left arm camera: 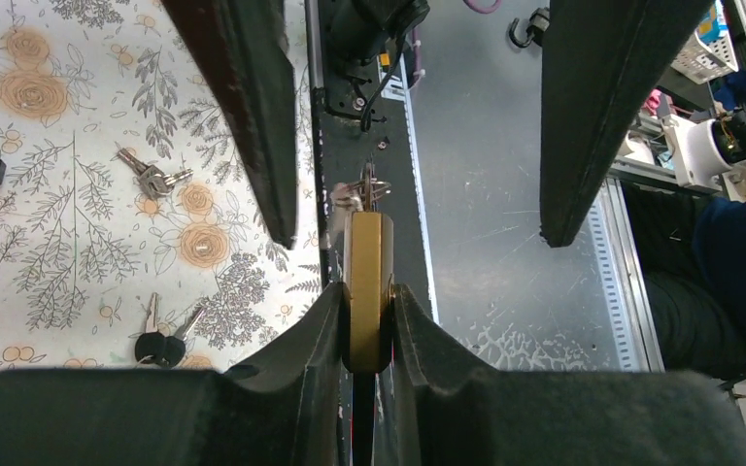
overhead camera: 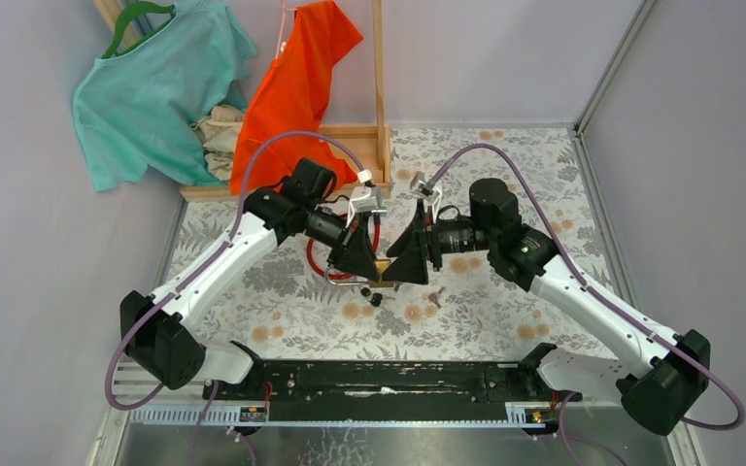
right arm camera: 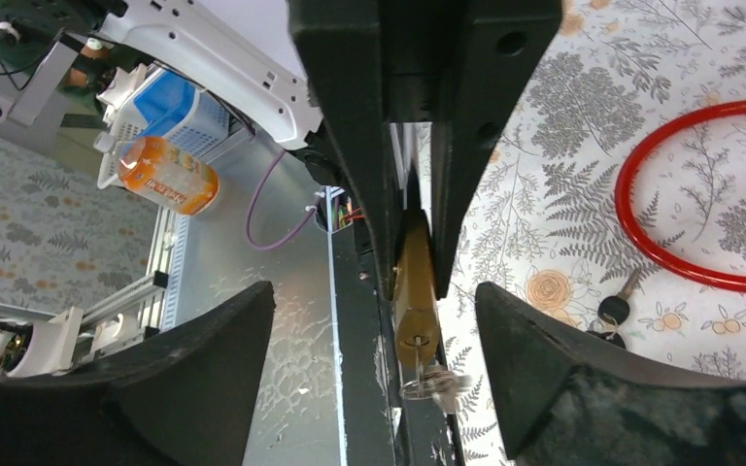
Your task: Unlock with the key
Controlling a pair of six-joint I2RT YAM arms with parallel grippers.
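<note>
brass padlock (left arm camera: 368, 257) is held above the flowered table (overhead camera: 505, 311), mid-table between the two arms. a key (left arm camera: 367, 190) sits in its end with a ring attached. left gripper (left arm camera: 368, 303) is clamped on the padlock body. right gripper (left arm camera: 418, 236) is spread wide, one finger on either side of the key end, touching neither key nor padlock. loose keys (left arm camera: 153, 179) lie on the table nearby, a red loop (right arm camera: 699, 194) beyond.
</note>
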